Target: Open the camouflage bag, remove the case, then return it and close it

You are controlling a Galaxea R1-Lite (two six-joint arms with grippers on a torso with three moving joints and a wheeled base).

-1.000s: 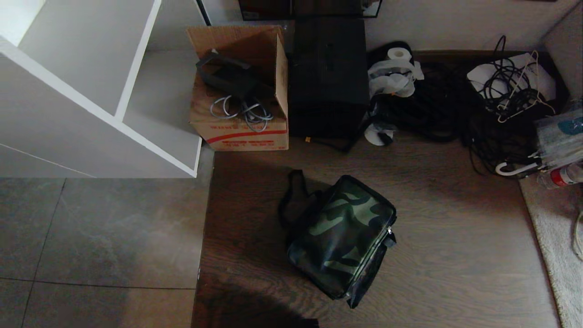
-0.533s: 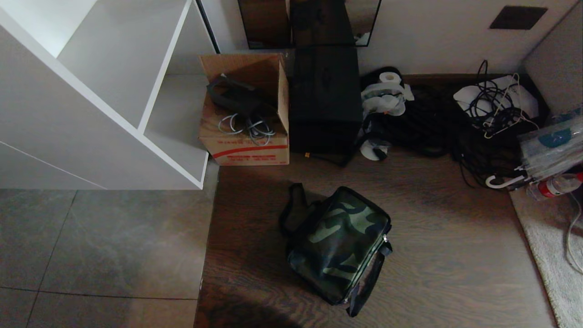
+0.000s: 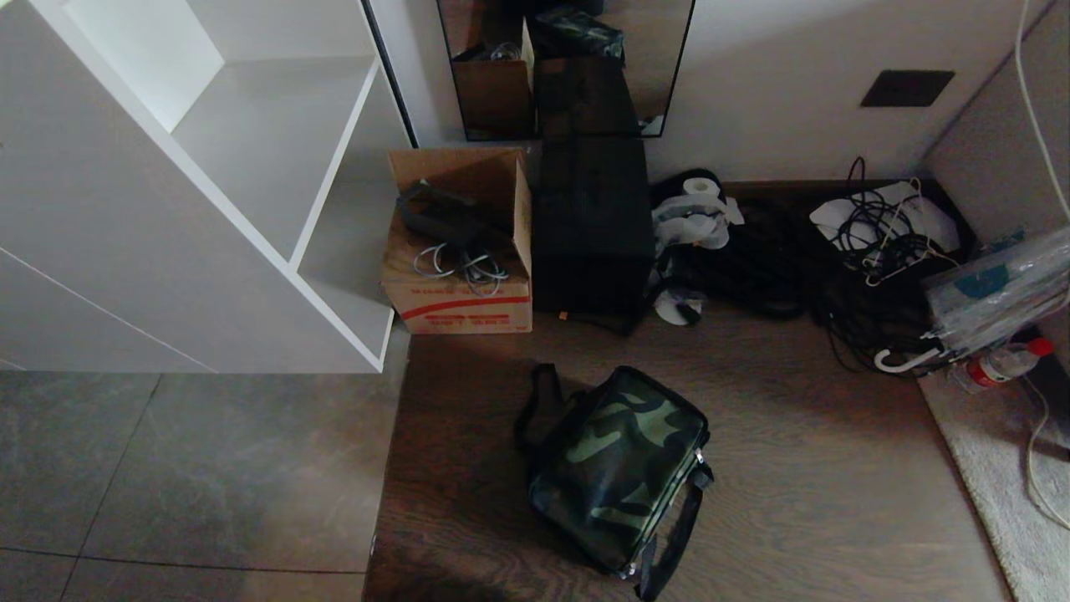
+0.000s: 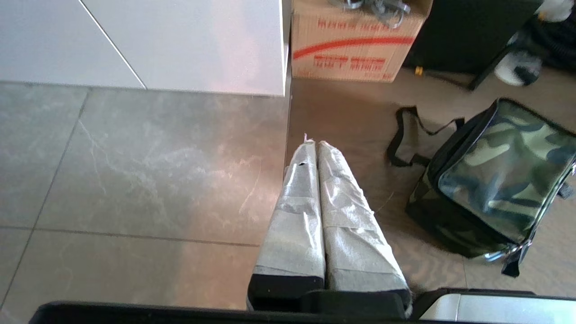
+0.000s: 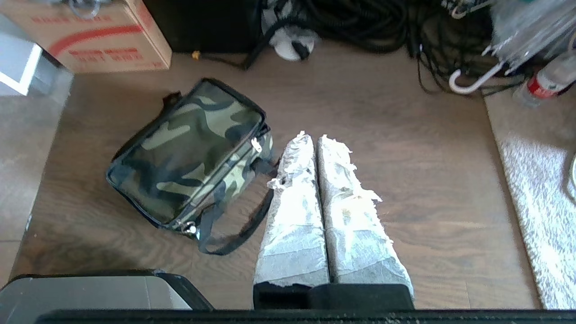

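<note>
Your inventory, operator:

- Camouflage bag: zipped shut, on the wooden floor, strap trailing beside it.
- Cardboard box and black box: side by side against the wall, beyond the bag.
- Left gripper: taped fingers pressed together, empty, above the floor to the bag's left.
- Right gripper: fingers closed, empty, just right of the bag.
- Case: you cannot see it.
</note>
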